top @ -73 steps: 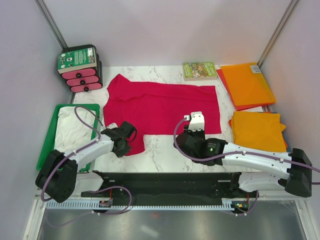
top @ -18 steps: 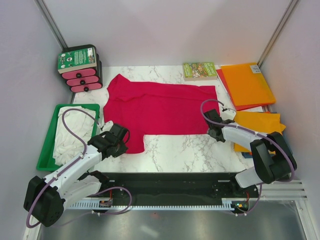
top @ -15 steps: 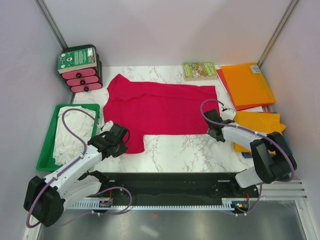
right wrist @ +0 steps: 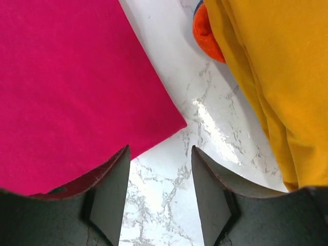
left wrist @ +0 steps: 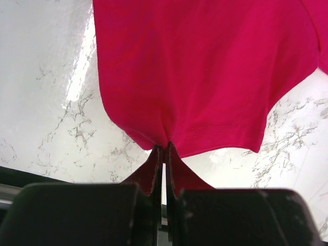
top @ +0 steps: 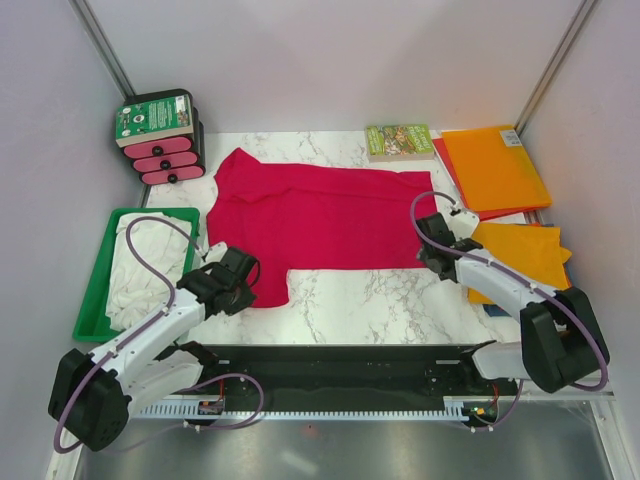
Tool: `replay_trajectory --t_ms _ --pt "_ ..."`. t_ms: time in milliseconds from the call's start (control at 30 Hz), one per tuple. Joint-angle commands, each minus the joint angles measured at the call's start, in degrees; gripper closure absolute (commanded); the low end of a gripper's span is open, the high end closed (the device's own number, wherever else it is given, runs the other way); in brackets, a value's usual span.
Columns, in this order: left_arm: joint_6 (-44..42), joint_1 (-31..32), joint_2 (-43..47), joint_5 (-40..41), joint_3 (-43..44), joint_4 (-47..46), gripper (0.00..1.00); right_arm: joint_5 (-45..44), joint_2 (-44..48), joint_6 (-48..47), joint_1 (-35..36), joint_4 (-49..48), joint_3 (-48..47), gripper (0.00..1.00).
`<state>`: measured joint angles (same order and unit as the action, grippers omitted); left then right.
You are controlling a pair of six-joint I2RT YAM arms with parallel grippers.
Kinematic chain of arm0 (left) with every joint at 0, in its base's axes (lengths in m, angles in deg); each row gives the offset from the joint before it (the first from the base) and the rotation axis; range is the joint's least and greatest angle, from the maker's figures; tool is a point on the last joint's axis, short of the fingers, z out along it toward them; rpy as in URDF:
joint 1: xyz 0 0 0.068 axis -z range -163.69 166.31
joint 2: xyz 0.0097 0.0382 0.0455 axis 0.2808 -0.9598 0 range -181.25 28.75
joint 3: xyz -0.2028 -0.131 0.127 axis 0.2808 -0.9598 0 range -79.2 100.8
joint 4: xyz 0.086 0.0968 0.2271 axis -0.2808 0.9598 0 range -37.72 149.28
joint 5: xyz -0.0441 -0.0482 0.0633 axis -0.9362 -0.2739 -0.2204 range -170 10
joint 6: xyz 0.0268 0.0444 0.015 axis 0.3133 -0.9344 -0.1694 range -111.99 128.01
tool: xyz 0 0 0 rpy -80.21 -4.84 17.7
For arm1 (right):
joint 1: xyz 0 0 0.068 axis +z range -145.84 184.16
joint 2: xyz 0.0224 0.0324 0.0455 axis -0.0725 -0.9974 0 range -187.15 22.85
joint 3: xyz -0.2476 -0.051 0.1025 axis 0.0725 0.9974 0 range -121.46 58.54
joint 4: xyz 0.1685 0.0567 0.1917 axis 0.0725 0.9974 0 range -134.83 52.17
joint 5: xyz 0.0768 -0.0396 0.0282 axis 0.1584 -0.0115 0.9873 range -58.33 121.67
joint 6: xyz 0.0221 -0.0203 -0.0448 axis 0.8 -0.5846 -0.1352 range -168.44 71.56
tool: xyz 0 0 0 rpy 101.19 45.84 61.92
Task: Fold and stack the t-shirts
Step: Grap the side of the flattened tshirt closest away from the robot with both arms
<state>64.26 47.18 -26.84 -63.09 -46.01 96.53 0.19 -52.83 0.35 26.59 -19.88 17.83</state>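
Observation:
A crimson red t-shirt [top: 320, 215] lies spread flat in the middle of the marble table. My left gripper [top: 243, 277] is shut on the hem of its near-left sleeve; the left wrist view shows the cloth [left wrist: 205, 66] pinched at my gripper's [left wrist: 164, 149] tips. My right gripper [top: 433, 247] stands open at the shirt's near-right corner [right wrist: 177, 122], with bare marble between the fingers [right wrist: 115, 174]. A white t-shirt [top: 140, 265] lies crumpled in the green tray. A folded orange t-shirt [top: 520, 255] sits at the right, close to the right gripper, and fills the right of the right wrist view [right wrist: 277, 77].
The green tray [top: 92, 290] sits at the left edge. A black and pink stack [top: 160, 140] stands at the back left. A small green-covered book [top: 398, 140] lies at the back, beside flat orange cloth [top: 495, 165]. Grey walls close in both sides.
The right arm swung from the table's near middle out to the red shirt's near-right corner and has crept slightly right since. The left gripper stays shut on the sleeve.

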Motion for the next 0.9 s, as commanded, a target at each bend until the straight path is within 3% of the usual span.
replay_trajectory --t_ms 0,267,433,833,867 --pt "-0.17 -0.02 -0.39 1.02 1.35 0.31 0.98 -0.95 -4.54 -0.98 -1.86 0.63 -3.23 0.42" --pt "0.18 -0.02 0.57 1.02 1.53 0.31 0.98 0.46 -11.59 -1.07 -4.76 -2.45 -3.59 0.42" --pt "0.09 -0.02 0.75 1.02 1.62 0.57 0.98 3.61 -10.9 -0.89 -6.7 -2.36 -1.66 0.42" --pt "0.26 -0.02 1.63 0.93 1.7 0.57 0.98 5.99 -8.25 -0.54 -8.28 -2.63 2.83 0.83" --pt "0.26 -0.02 1.63 1.02 1.53 0.66 0.98 5.91 -8.43 -0.46 -8.29 -2.63 3.0 0.92"
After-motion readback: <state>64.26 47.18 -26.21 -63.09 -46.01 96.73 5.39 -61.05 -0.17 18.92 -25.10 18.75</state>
